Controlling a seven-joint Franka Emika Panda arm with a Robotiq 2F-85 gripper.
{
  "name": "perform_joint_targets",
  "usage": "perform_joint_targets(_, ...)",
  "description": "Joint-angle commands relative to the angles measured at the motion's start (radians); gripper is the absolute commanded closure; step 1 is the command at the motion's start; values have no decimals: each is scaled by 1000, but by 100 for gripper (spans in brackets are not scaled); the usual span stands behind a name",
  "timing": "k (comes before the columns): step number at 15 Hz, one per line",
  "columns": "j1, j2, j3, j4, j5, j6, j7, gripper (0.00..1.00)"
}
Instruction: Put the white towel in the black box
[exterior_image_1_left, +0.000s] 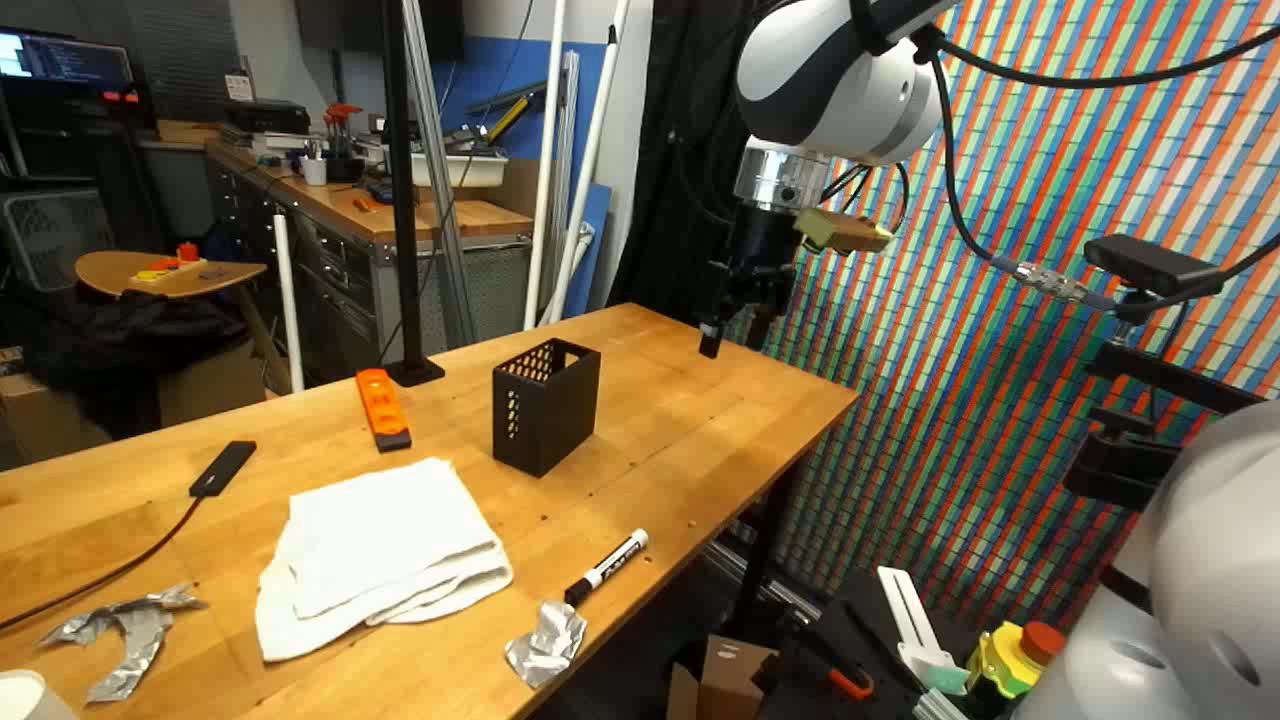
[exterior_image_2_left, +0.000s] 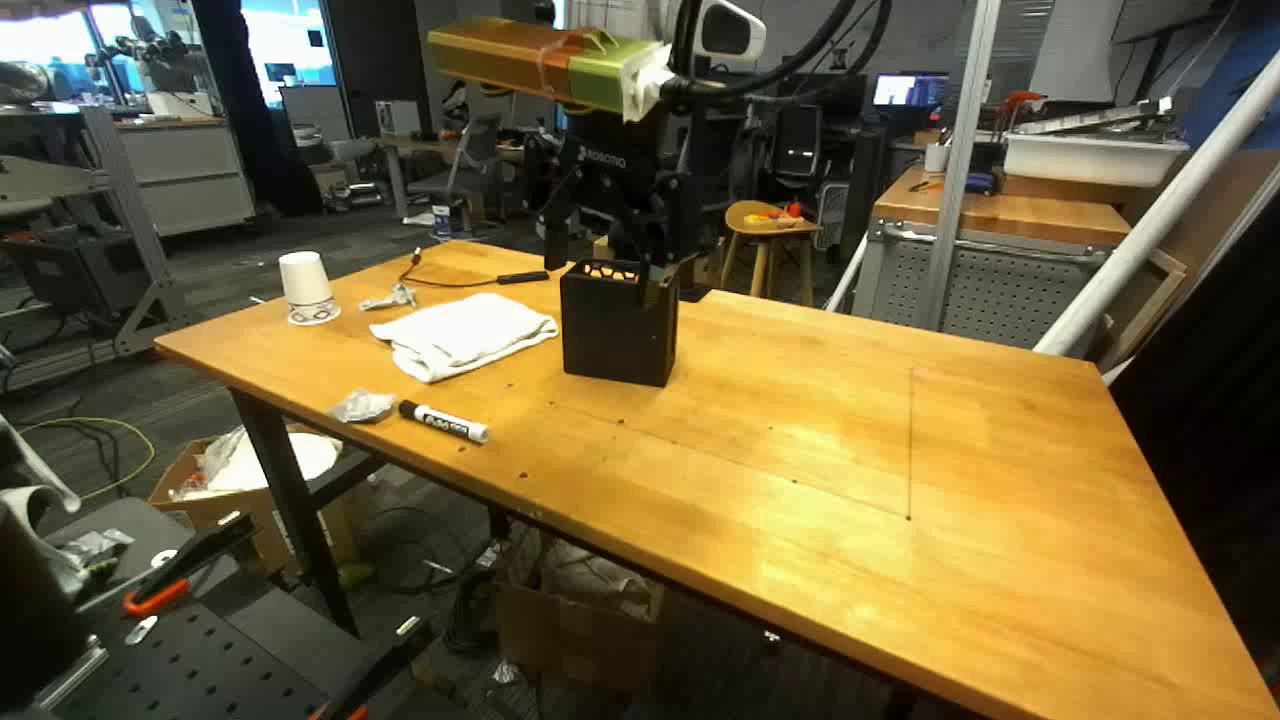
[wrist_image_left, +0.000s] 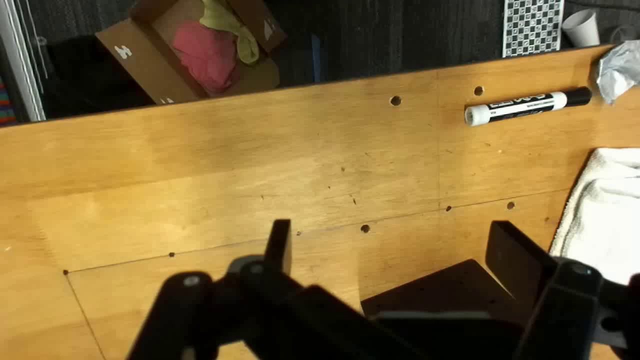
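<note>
The white towel (exterior_image_1_left: 390, 545) lies folded in loose layers on the wooden table, beside the black box; it also shows in an exterior view (exterior_image_2_left: 465, 335) and at the right edge of the wrist view (wrist_image_left: 605, 220). The black box (exterior_image_1_left: 550, 415) stands upright with its open top up and perforated sides; it also shows in an exterior view (exterior_image_2_left: 618, 330). In the wrist view the box (wrist_image_left: 440, 292) is partly hidden behind the gripper. My gripper (wrist_image_left: 395, 240) is open and empty, above the table near the box. It also shows in both exterior views (exterior_image_1_left: 735, 338) (exterior_image_2_left: 605, 265).
A marker (exterior_image_1_left: 607, 566) and crumpled foil (exterior_image_1_left: 547, 642) lie near the table edge. An orange block (exterior_image_1_left: 382, 408) lies by a black post (exterior_image_1_left: 398, 200). More foil (exterior_image_1_left: 135, 635), a black cabled device (exterior_image_1_left: 223, 468) and a paper cup (exterior_image_2_left: 307, 287) are beyond the towel.
</note>
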Motion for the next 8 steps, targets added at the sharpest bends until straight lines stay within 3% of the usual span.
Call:
perform_joint_targets(1,-18,2,17,5,6,-2,-5,0)
perform_joint_targets(8,-18,1,17,13,6,-2,-5,0)
